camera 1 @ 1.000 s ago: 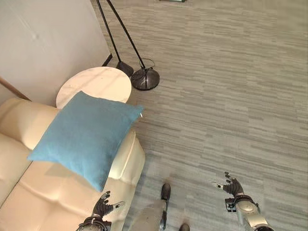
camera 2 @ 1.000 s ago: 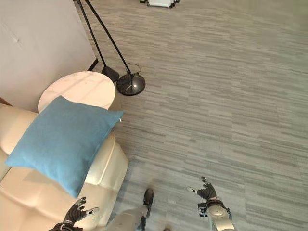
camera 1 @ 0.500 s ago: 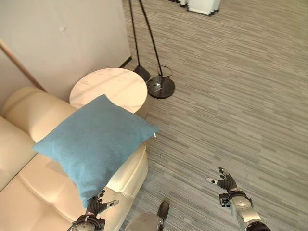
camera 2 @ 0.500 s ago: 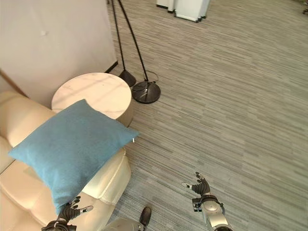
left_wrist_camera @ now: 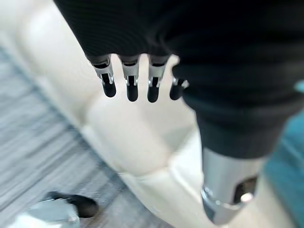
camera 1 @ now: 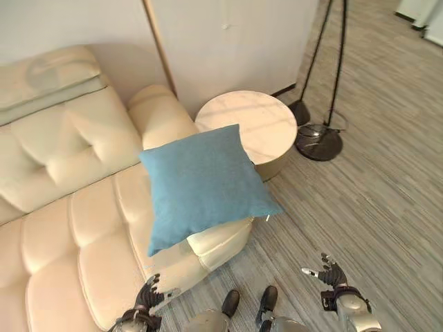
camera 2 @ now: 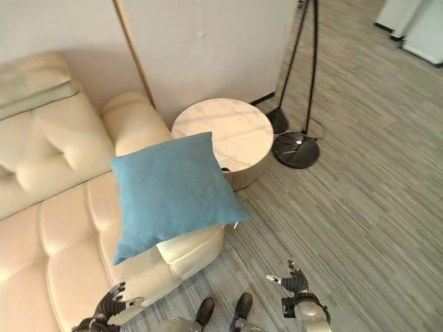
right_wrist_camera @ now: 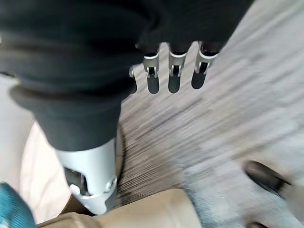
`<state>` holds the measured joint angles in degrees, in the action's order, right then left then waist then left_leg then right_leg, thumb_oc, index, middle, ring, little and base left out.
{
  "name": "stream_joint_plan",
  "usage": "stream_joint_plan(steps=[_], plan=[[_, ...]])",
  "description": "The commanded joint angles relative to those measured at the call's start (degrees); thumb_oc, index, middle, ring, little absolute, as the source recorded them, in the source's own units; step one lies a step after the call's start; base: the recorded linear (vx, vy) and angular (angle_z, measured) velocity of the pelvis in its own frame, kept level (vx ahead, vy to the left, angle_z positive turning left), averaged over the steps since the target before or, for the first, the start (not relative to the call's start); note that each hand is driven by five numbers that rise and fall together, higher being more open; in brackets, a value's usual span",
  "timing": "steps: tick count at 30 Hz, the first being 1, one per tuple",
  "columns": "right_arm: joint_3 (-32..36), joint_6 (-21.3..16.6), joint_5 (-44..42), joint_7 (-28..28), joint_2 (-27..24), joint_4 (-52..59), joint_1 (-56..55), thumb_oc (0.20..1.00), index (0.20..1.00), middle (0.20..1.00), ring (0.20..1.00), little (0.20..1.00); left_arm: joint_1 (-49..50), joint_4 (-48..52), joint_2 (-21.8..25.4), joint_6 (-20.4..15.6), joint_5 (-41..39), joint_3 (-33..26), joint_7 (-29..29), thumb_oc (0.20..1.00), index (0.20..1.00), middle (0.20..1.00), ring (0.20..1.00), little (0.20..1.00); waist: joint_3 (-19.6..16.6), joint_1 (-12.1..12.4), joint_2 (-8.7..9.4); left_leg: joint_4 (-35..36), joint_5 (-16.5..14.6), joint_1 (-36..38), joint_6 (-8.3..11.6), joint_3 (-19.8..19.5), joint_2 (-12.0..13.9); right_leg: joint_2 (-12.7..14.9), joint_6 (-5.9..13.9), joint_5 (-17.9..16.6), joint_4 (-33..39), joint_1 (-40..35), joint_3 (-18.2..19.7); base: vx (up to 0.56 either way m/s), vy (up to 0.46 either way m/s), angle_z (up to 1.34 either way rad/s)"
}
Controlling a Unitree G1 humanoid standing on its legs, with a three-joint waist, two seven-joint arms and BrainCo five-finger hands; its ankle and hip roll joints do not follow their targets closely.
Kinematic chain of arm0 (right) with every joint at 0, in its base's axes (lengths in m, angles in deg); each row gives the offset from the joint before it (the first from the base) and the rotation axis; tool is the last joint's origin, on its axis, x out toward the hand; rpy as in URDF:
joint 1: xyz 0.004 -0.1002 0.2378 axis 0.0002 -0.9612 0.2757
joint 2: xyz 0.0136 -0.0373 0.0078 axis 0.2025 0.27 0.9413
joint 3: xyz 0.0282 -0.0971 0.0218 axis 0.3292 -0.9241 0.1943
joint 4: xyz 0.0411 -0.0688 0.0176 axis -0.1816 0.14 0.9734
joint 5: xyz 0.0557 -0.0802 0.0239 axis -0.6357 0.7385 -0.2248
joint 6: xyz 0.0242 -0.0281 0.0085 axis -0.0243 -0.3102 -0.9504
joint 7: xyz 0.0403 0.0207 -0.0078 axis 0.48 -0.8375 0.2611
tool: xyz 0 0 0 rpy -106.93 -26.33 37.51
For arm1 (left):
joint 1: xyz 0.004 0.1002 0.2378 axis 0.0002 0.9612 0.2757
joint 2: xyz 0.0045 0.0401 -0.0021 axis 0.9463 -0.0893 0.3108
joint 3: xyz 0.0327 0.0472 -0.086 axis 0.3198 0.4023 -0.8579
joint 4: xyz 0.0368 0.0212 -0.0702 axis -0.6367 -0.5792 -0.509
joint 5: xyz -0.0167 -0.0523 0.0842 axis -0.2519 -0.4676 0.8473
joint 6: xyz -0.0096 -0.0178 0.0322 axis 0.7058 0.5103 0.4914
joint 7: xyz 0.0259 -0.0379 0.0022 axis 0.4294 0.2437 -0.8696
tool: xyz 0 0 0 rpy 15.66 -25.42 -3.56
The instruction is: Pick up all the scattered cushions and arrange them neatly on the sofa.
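Hands sat lowest and nearest in the head views: the left hand (camera 1: 147,299) hung over the near edge of the cream sofa (camera 1: 62,228), its fingers (left_wrist_camera: 129,85) straight, slightly spread and holding nothing, while the right hand (camera 1: 333,279) hovered over the grey striped floor (camera 1: 374,207) to the right, its fingers (right_wrist_camera: 172,78) likewise straight, apart and empty. Just beyond the left hand, the blue cushion (camera 1: 204,183) lay tilted on the sofa's right armrest, one corner jutting past the arm's outer side over the floor and its lowest corner pointing down toward the seat. Farther back and just right of the armrest stood a round white table (camera 1: 248,126), its near side partly hidden by the cushion. Right of the table, the dark round base of a floor lamp (camera 1: 319,142) rested on the floor, its thin black poles rising toward the far wall (camera 1: 228,41). The sofa's tufted backrest ran along the far left.
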<state>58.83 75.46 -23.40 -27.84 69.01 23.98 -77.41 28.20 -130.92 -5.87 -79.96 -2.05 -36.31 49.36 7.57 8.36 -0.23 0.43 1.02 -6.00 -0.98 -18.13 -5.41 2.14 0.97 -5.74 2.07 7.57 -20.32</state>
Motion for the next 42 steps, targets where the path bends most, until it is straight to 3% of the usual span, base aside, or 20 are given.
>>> stream_joint_plan(steps=[1, 3, 4, 5, 6, 7, 12, 18, 20, 23, 24, 27, 28, 33, 37, 42], plan=[[2.15, -2.33, -1.86, 1.13, -2.89, 1.64, 0.07, 1.0, 1.0, 1.0, 1.0, 1.0, -3.47, 0.28, 1.65, -1.94, -0.17, -0.93, -0.58, 1.0, 1.0, 1.0, 1.0, 1.0, -1.2, 0.1, 1.93, -3.57, -2.41, -1.76, 3.9, 3.45, -0.94, 2.0, 6.81, 6.06, 0.27, -3.62, 0.16, 0.11, -0.05, 0.86], [2.74, -2.69, -2.08, 1.47, -3.57, 2.32, 0.27, 1.0, 1.0, 1.0, 1.0, 1.0, -3.77, 1.04, 1.28, -2.26, -0.79, -0.94, -0.72, 1.0, 1.0, 1.0, 1.0, 1.0, -1.36, -0.62, 2.1, -5.24, -3.44, -2.03, 3.57, 8.13, 0.13, 2.1, 6.23, 6.68, 0.99, -5.38, -1.18, 0.1, -0.022, 0.81], [2.76, -2.69, -2.07, 1.47, -3.57, 2.32, 0.29, 1.0, 1.0, 1.0, 1.0, 1.0, -3.79, 1.04, 1.29, -2.25, -0.8, -0.94, -0.72, 1.0, 1.0, 1.0, 1.0, 1.0, -1.55, -0.84, 2.16, -5.23, -3.21, -2.35, 3.52, 7.95, -0.02, 2.23, 6.29, 6.59, 0.99, -5.13, -1.39, 0.12, 0.027, 0.79], [3.15, -2.66, -2.11, 1.6, -3.87, 2.85, 0.33, 1.0, 1.0, 1.0, 1.0, 1.0, -3.79, 2.3, 1.36, -2.41, -1.21, -0.91, -0.57, 1.0, 1.0, 1.0, 1.0, 1.0, -1.56, -1.36, 2.16, -5.61, -3.57, -2.16, 3.06, 13.15, 1.03, 2.25, 6.08, 6.85, 1.19, -6.17, -2.14, 0.07, 0.024, 0.84], [3.15, -2.65, -2.11, 1.6, -3.87, 2.86, 0.32, 1.0, 1.0, 1.0, 1.0, 1.0, -3.78, 2.32, 1.36, -2.39, -1.22, -0.91, -0.57, 1.0, 1.0, 1.0, 1.0, 1.0, -1.49, -1.27, 2.15, -5.68, -3.64, -2.1, 3.06, 13.24, 1.06, 2.22, 6.08, 6.83, 1.21, -6.23, -2.05, 0.14, 0.038, 0.64], [3.87, -2.67, -1.91, 1.94, -4.28, 3.3, 0.22, 1.0, 1.0, 1.0, 1.0, 1.0, -3.94, 3.24, 1.77, -2.34, -1.15, -0.83, -0.41, 1.0, 1.0, 1.0, 1.0, 1.0, -1.8, -2.01, 2.18, -5.95, -3.07, -2.9, 2.52, 18.36, 1.39, 2.38, 5.98, 7.27, 1.24, -7.14, -3.8, 0.06, 0.019, 0.38], [4.44, -2.57, -0.92, 2.06, -4.68, 3.53, 0.73, 1.0, 1.0, 1.0, 1.0, 1.0, -3.48, 4.08, 2.8, -2.15, -0.77, -1.64, -0.27, 1.0, 1.0, 1.0, 1.0, 1.0, -2.63, -2.23, 2.46, -5.41, -4.06, -2.05, 1.91, 21.94, 1.98, 2.64, 5.46, 8.14, 0.37, -8.68, -5.24, 0.12, 0.077, 0.37], [4.85, -1.77, 0.37, 2.17, -4.65, 3.68, 1.24, 1.0, 1.0, 1.0, 1.0, 1.0, -2.43, 4.26, 3.91, -1.66, -0.88, -3.04, -0.34, 1.0, 1.0, 1.0, 1.0, 1.0, -3.65, -0.71, 3.26, -4.42, -4.92, -0.6, 0.93, 21.21, 1.55, 4.07, 6.03, 8.53, -2.49, -9.4, -3.73, 0.14, 0.128, -0.02], [5.05, -1.47, 1.05, 2.4, -5.01, 4.48, 2.07, 1.0, 1.0, 1.0, 1.0, 1.0, -2.13, 4.91, 4.64, -1.66, -1.72, -4.36, -0.65, 1.0, 1.0, 1.0, 1.0, 1.0, -3.42, 0.24, 2.9, -4.63, -5.5, -0.15, 0.27, 19.66, 1.23, 6.04, 6.31, 8.54, -8.21, -7.57, -2.7, 0.09, 0.15, -0.1], [5.78, -1.56, 1.06, 2.56, -5.31, 6.89, 1.74, 1.0, 1.0, 1.0, 1.0, 1.0, -1.51, 6.29, 5.48, -2.03, -1.78, -5.02, -0.95, 1.0, 1.0, 1.0, 1.0, 1.0, -3.07, -0.72, 2.51, -4.96, -5.82, 0.71, -0.2, 16.2, 1.03, 4.91, 6.11, 9.04, -13.39, -3.44, 4.36, 0.13, 0.086, 0.05], [5.96, -1.38, 1.22, 2.57, -5.89, 8.15, 1.34, 1.0, 1.0, 1.0, 1.0, 1.0, -0.71, 6.96, 5.42, -2.36, -1.75, -5.47, -1.17, 1.0, 1.0, 1.0, 1.0, 1.0, -2.81, -1.48, 2.49, -4.13, -6.09, 2.78, -0.11, 13.66, 0.68, 2.51, 6.28, 9.22, -13.02, -0.92, 9.6, 0.15, 0.014, 0.65], [5.76, -1.41, 0.97, 2.65, -6.67, 8.71, 1.39, 1.0, 1.0, 1.0, 1.0, 1.0, -1.15, 6.6, 5.19, -2.6, -2.86, -6.02, -1.58, 1.0, 1.0, 1.0, 1.0, 1.0, -2.28, -2.36, 2.67, -3.11, -6.1, 4.64, 0.37, 10.67, 0.03, 0.82, 6.65, 7.55, -10.57, 2.23, 12.38, 0.18, -0.037, 0.7], [6.43, -1.62, -0.25, 3.0, -6.71, 9.23, 1.17, 1.0, 1.0, 1.0, 1.0, 1.0, -1.42, 7.09, 5.4, -2.87, -3.34, -6.11, -1.92, 1.0, 1.0, 1.0, 1.0, 1.0, -1.78, -2.74, 3.4, -3.66, -6.18, 4.96, 1.26, 8.72, -0.96, 0.86, 7.79, 6.85, -7.56, 0.64, 13.27, 0.13, -0.062, 0.51], [2.84, -1.71, -3.01, 1.43, -5.92, 8.55, 4.0, 1.0, 1.0, 1.0, 1.0, 1.0, -3.97, 7.14, 5.43, -3.99, -5.22, -5.37, -2.62, 1.0, 1.0, 1.0, 1.0, 1.0, -3.06, -1.67, 4.26, -0.5, -4.53, 4.93, 2.37, 6.5, -0.79, 0.48, 7.71, 5.19, -2.63, -1.55, 11.54, 0.11, -0.099, 0.82], [-0.88, -0.92, -5.18, 1.4, -4.48, 5.22, 7.95, 1.0, 1.0, 1.0, 1.0, 1.0, -10.09, 5.81, 6.06, -3.86, -5.7, -2.33, -3.4, 1.0, 1.0, 1.0, 1.0, 1.0, -3.37, -1.79, 3.8, 3.09, -2.69, 5.15, 3.15, 5.32, -0.06, 0.15, 7.34, 4.44, 0.63, -2.67, 9.09, 0.11, -0.068, 0.37], [-4.35, -1.06, -8.1, 2.0, -1.53, 2.8, 13.45, 1.0, 1.0, 1.0, 1.0, 1.0, -17.18, 4.48, 5.18, -4.0, -7.18, 0.88, -5.02, 1.0, 1.0, 1.0, 1.0, 1.0, -2.23, -2.62, 3.35, 4.53, -1.52, 3.36, 3.32, 5.54, 0.44, -0.45, 7.27, 3.31, 2.28, -0.91, 9.02, -0.05, -0.007, 0.13]])
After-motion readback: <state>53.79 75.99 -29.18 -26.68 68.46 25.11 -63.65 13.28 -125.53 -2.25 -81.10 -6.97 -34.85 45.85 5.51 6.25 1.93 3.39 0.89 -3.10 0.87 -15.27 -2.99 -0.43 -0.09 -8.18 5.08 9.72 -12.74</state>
